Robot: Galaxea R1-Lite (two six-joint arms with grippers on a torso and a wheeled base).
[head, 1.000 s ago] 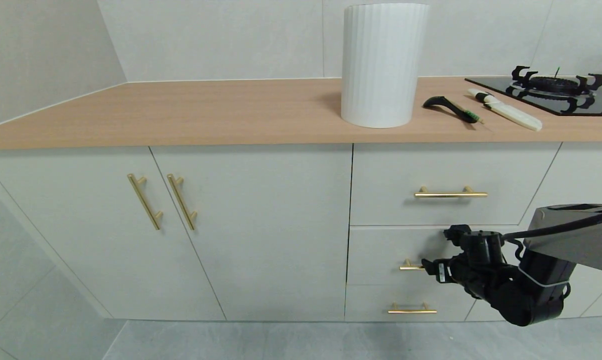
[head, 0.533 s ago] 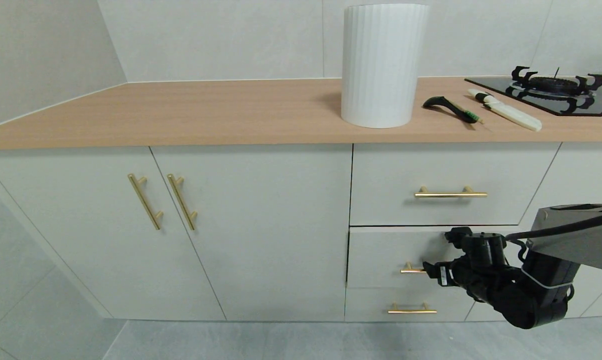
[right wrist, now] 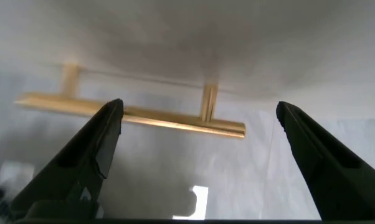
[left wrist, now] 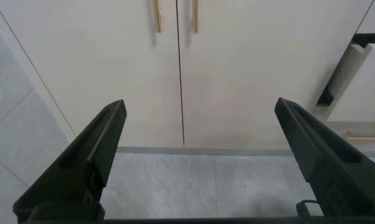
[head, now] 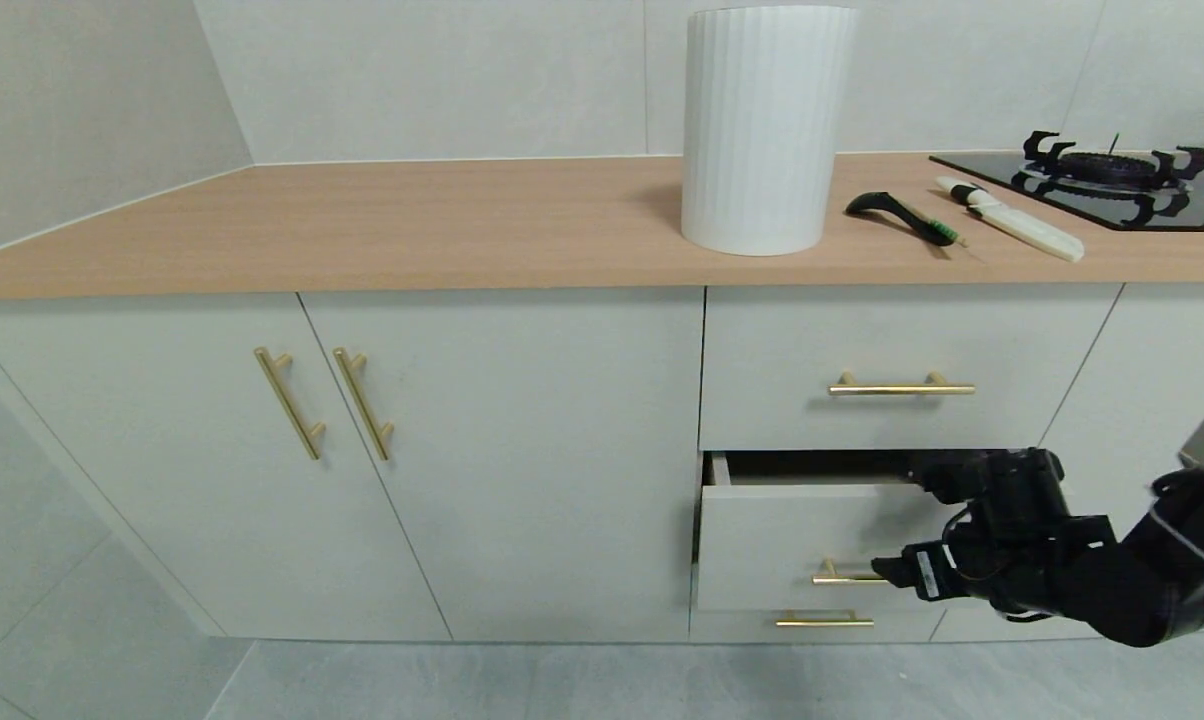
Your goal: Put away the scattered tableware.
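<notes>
Your left gripper [left wrist: 199, 106] has its fingers spread and faces the cupboard doors [left wrist: 178, 62]. The middle drawer [head: 792, 530] stands part open, and its inside is too dark to read. Your right gripper [head: 892, 575] sits at the drawer handle [head: 837, 578] with fingers spread; contact is unclear. On the table [head: 362, 230], the black-handled utensil [head: 902, 217] and white knife [head: 1012, 230] look light, stiff and slim. Pinch each at its handle.

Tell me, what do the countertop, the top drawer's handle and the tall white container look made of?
Countertop: wood or wood-look laminate, matte, with faint grain.
Top drawer's handle: metal, brass-coloured, with a golden sheen.
Tall white container: matte and ribbed; plastic or ceramic, hard to tell.
</notes>
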